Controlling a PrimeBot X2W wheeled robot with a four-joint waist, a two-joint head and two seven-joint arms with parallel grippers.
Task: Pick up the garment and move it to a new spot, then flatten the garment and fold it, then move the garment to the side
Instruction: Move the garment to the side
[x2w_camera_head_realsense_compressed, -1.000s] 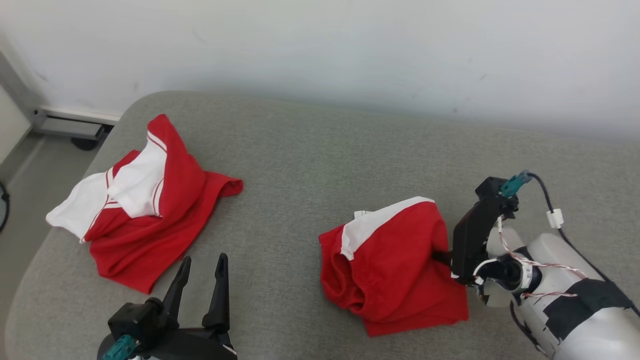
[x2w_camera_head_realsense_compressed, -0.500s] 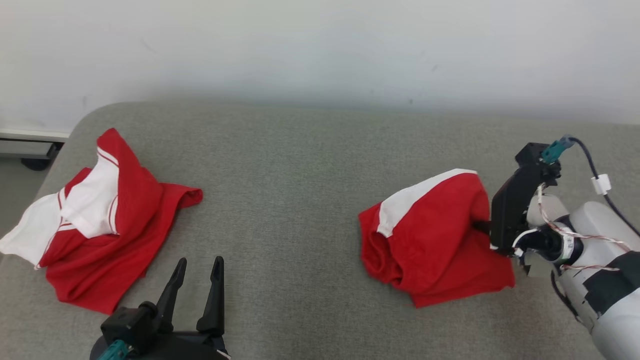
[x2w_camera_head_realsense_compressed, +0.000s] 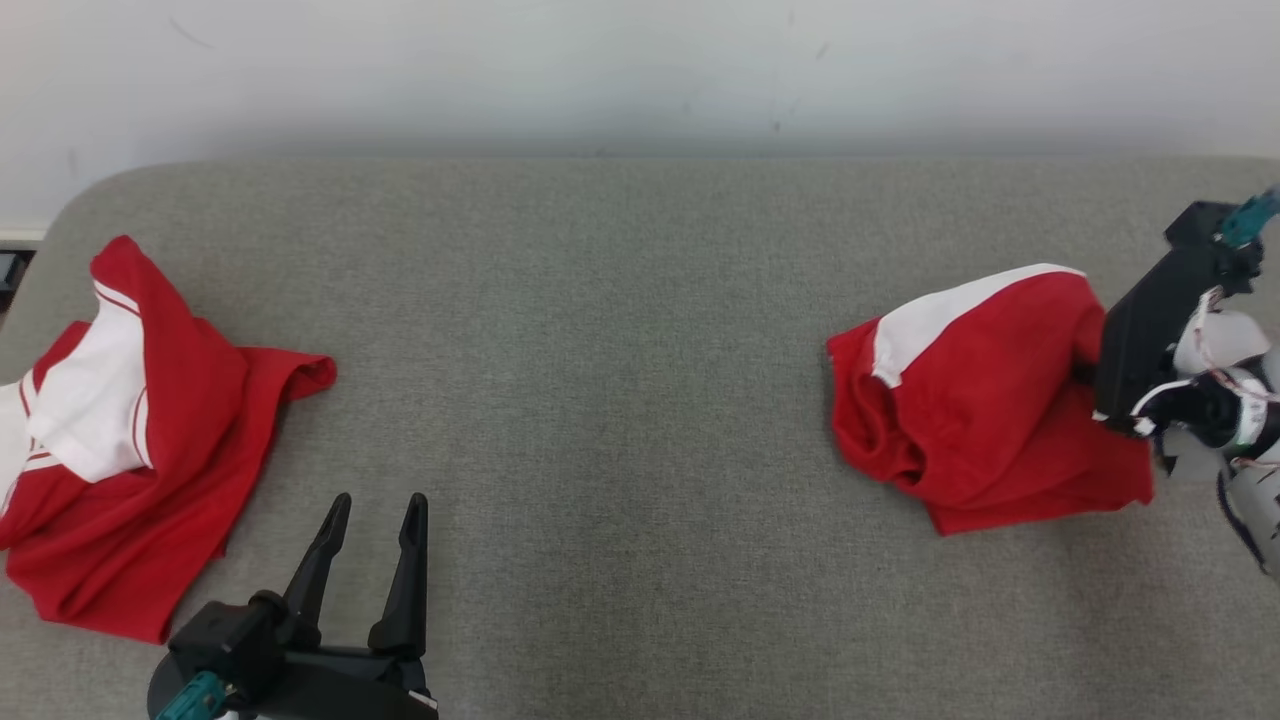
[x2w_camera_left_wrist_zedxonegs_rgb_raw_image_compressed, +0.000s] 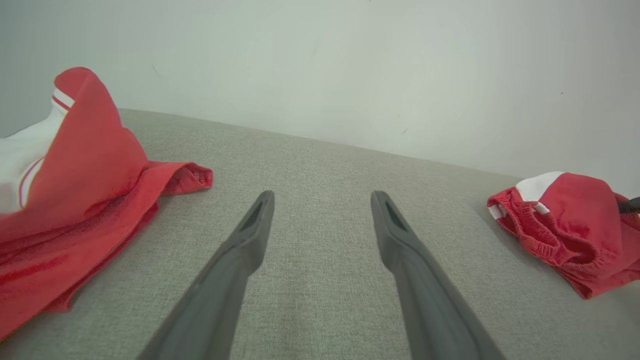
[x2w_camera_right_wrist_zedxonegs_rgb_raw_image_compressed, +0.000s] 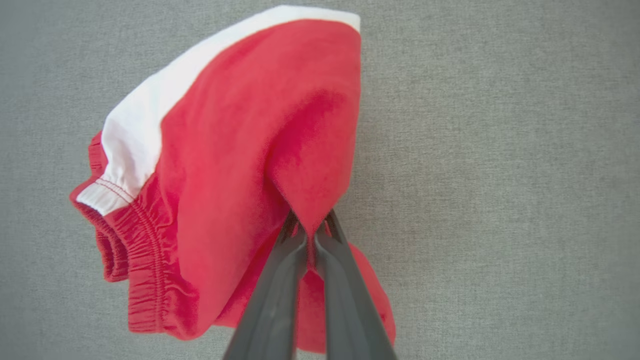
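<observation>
Right gripper (x2w_camera_right_wrist_zedxonegs_rgb_raw_image_compressed: 310, 227) pinched tight on a small fold of the red elastic-waisted cloth shorts with a white side panel (x2w_camera_head_realsense_compressed: 990, 400), bunched at frame right on the grey cloth-covered table top. Left gripper (x2w_camera_head_realsense_compressed: 378, 500) spread wide, empty, lower left. Risk: the thin pinch slips if trailing cloth drags.

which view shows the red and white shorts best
Right wrist view: red and white fabric shorts close up, waistband visible, pinched by right gripper. Head view shows them smaller; left wrist view, tiny, far right.
</observation>
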